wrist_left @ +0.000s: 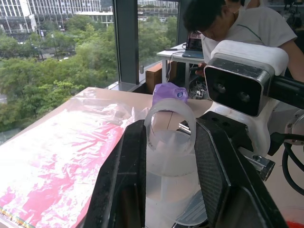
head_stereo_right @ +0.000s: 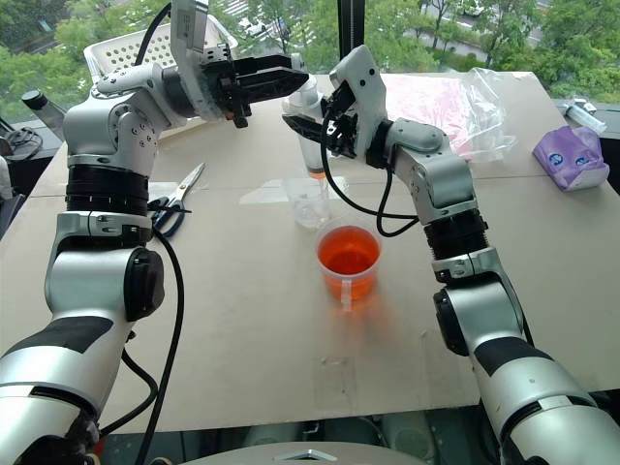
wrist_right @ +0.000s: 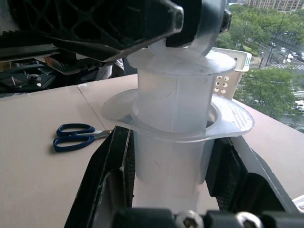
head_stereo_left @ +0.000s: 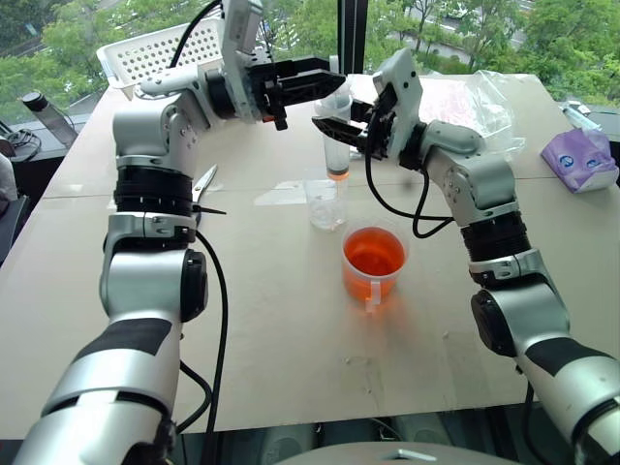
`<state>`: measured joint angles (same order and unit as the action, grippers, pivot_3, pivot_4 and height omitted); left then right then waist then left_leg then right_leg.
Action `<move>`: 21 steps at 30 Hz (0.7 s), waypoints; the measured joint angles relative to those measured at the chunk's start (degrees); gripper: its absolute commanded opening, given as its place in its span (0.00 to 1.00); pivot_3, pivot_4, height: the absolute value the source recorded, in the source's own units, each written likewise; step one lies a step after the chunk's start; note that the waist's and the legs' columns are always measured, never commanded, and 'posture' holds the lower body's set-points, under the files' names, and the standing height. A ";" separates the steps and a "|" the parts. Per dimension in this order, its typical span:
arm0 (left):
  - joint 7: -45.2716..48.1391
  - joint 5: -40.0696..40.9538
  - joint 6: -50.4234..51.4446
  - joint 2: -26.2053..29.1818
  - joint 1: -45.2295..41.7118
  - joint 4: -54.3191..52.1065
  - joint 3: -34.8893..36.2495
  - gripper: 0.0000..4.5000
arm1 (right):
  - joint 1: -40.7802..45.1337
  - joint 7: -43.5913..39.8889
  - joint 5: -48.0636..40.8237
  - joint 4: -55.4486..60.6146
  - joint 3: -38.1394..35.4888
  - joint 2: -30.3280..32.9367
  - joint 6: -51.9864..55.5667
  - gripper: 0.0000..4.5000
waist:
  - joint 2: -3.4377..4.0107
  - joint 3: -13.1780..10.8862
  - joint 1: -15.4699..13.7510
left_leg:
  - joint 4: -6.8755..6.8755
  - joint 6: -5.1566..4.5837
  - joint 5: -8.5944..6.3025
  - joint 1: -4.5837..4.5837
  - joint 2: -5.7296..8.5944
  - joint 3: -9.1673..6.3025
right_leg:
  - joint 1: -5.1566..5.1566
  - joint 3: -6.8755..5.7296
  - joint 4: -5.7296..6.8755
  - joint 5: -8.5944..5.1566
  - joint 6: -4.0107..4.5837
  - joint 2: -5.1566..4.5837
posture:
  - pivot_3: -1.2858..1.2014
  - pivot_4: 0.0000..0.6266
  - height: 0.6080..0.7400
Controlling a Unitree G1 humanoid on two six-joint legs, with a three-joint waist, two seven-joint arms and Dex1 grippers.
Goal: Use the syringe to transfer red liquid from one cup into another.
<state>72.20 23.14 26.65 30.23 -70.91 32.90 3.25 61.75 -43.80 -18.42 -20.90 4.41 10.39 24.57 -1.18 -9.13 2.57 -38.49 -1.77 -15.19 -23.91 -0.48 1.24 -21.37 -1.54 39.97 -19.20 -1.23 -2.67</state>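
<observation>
The clear syringe (head_stereo_left: 337,145) hangs upright above the small plain cup (head_stereo_left: 326,203), with a little red liquid at the bottom of its barrel. My right gripper (head_stereo_left: 332,129) is shut on the barrel just under the flange (wrist_right: 228,123). From the left, my left gripper (head_stereo_left: 331,84) reaches in level, and its fingers (wrist_left: 126,180) press on both sides of the white plunger's ring (wrist_left: 170,126). The wider handled cup (head_stereo_left: 374,281) stands nearer, holding orange-red liquid (head_stereo_left: 373,254). The small cup looks empty.
Blue-handled scissors (head_stereo_left: 203,189) lie on the table at the left. A white basket (head_stereo_left: 155,48) sits at the far left, and a clear bag with pink contents (head_stereo_left: 465,97) and a purple pack (head_stereo_left: 578,155) at the far right. A person (wrist_left: 237,23) sits beyond the table.
</observation>
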 measured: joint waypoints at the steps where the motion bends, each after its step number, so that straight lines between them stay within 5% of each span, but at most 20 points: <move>1: 0.04 -0.07 -0.01 0.00 0.01 0.00 -0.03 0.19 | 0.00 -0.04 0.00 0.00 0.00 0.01 0.00 0.35 | 0.00 0.00 0.00 | 0.00 0.00 0.00 0.00 0.00 0.00 | 0.00 0.00 0.00 0.00 0.00 0.00 | 0.52 0.24 1.00; 21: 0.04 -1.14 -0.40 0.13 0.55 -0.29 -0.36 0.19 | 1.93 -0.17 -0.58 -0.97 -0.43 0.05 0.84 0.35 | 0.00 0.00 -0.01 | 0.00 0.00 0.00 0.00 0.00 0.00 | 0.00 0.00 0.01 0.00 0.00 0.00 | 0.52 0.24 1.00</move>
<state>72.24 22.00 26.25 30.36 -70.36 32.62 2.90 63.68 -43.96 -19.00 -21.87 3.98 10.44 25.41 -1.18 -9.13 2.56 -38.49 -1.76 -15.19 -23.91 -0.48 1.24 -21.37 -1.54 39.98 -19.20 -1.23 -2.67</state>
